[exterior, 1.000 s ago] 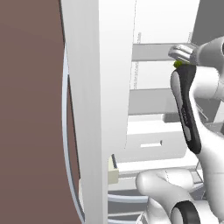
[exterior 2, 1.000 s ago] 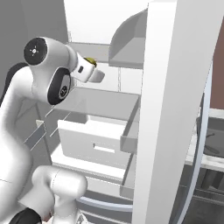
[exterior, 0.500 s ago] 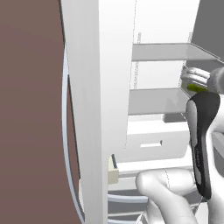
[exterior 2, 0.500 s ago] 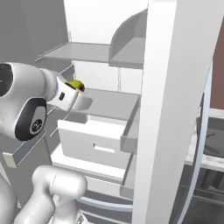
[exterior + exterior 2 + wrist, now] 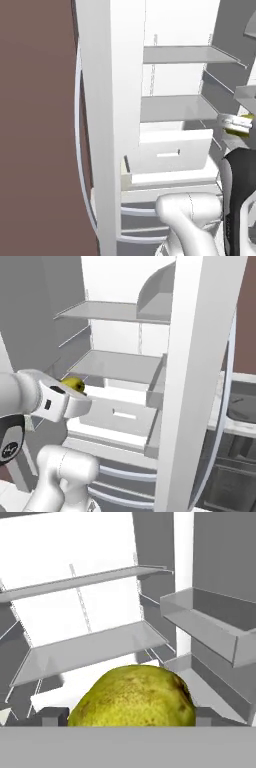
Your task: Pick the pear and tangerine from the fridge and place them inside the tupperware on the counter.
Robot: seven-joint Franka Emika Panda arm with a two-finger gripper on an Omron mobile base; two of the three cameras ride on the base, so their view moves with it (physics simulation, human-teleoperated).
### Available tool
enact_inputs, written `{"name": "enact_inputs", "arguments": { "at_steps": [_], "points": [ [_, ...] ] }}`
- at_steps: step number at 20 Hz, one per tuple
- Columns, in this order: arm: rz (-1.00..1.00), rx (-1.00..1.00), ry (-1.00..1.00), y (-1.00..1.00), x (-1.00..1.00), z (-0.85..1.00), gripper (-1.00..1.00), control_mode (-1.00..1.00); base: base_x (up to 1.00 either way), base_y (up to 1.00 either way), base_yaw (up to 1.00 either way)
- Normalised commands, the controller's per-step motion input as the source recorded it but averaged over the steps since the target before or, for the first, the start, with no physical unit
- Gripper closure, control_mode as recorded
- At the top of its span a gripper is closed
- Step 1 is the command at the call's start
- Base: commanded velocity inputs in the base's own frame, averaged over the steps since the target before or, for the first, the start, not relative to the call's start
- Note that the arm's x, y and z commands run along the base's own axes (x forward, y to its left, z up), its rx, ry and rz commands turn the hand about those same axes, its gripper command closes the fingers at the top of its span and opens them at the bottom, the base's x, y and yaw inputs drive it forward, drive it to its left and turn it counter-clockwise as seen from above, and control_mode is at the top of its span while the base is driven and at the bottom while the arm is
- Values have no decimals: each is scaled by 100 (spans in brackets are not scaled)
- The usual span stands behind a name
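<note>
1. Fridge [image 5: 120, 366]: open, shelves bare.
2. Gripper [image 5: 75, 393]: pinching the pear [image 5: 132, 697]; now lower and drawn back out in front of the shelves, where a second ago it was higher.
3. Meaning: pear extracted; carry to the tupperware comes next, tangerine remaining.

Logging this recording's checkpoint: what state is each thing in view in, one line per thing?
pear: held between the gripper's fingers, off the shelves.
gripper: shut on the pear, in front of the open fridge.
fridge: door open, shelves bare.
drawer: pulled partly out below the lower shelf.
</note>
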Motion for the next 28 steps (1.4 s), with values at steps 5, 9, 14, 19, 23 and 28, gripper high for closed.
{"name": "enact_inputs", "arguments": {
  "at_steps": [5,9,14,19,23,28],
  "points": [
    [0,0,0,0,0,0,100,100,-100,12,0],
    [0,0,0,0,0,0,100,100,-99,5,0],
    [0,0,0,0,0,0,100,100,-47,-49,-68],
    [0,0,0,0,0,0,100,100,-1,-99,-94],
    [0,0,0,0,0,0,100,100,58,-91,-39],
    [0,0,0,0,0,0,100,100,99,-71,9]
  ]
}}
